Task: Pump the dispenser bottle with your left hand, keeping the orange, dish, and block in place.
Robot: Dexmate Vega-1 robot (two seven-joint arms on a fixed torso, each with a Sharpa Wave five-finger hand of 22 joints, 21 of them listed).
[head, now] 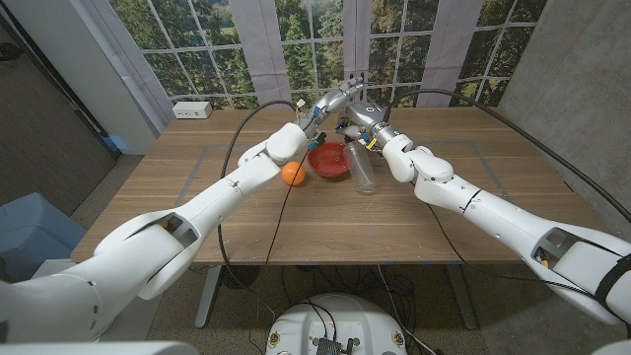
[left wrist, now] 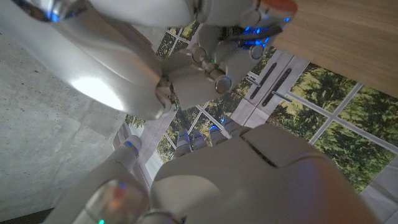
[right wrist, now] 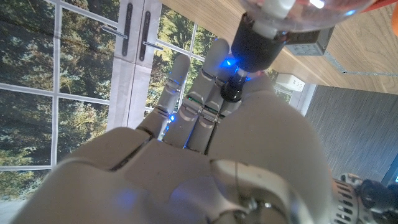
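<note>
The clear dispenser bottle [head: 363, 168] stands right of the red dish [head: 329, 159], and the orange [head: 293, 174] lies just left of the dish. My left hand [head: 333, 101] reaches past the dish, above and behind the bottle's top, with its fingers stretched out and nothing in them. Close beside it, my right hand [head: 369, 122] hovers over the bottle's pump end. In the right wrist view the black pump neck [right wrist: 255, 37] sits right by my right hand [right wrist: 186, 162], whose fingers [right wrist: 194, 99] are straight. In the left wrist view my right hand [left wrist: 199, 68] shows just beyond my left hand [left wrist: 249, 180].
A white box [head: 192, 109] sits at the table's far left corner. Black cables [head: 242, 138] run along both arms over the wooden table [head: 197, 197]. Large windows stand behind the far edge, and a concrete wall rises at the right.
</note>
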